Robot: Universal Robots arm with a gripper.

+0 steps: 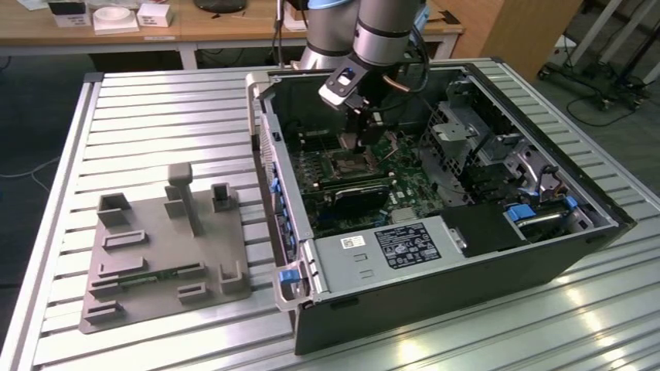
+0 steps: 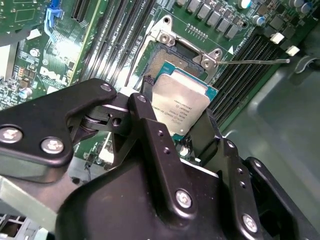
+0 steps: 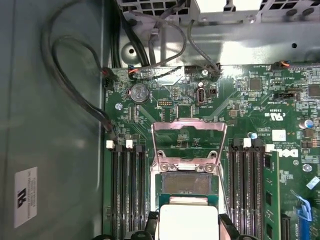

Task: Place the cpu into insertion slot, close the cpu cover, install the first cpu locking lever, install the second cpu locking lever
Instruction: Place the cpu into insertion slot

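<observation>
Pincer [image 2: 177, 114] clamps the cpu [image 2: 182, 97] by two opposite edges, one black finger [image 2: 150, 107] on each side, silver top facing the camera in the second wrist view. Cpu hangs just above the insertion slot [image 2: 170, 56], overlapping one edge of it and not seated; it looks slightly tilted against the board. Most of the slot's dark centre is exposed beyond the chip.

First wrist view: cpu [image 3: 187, 222] between the fingers [image 3: 227, 227], insertion slot [image 3: 187, 184] right beside it with the contact field bare. Cpu cover [image 3: 189, 124] is open, swung off the slot and lying back over the green board on the slot's far side from the chip, hinged at that slot edge. Through its window the board shows. Coin battery [image 3: 139, 92] sits beyond the cover, further from the slot. Memory slots [image 3: 127, 190] run in banks along both flanks of the slot.

Locking lever [image 2: 250, 61], a thin metal rod, sticks out sideways from a corner of the slot, unlatched, over the memory slots.

Exterior view: arm [image 1: 382, 31] reaches down into the open computer case [image 1: 577, 239], pincer [image 1: 361, 139] directly over the insertion slot [image 1: 351, 164]. Case lies on its side on the ribbed metal worktop [image 1: 154, 116]. Grey fixture block [image 1: 154, 247] rests on the worktop outside the case, well apart from the slot.
</observation>
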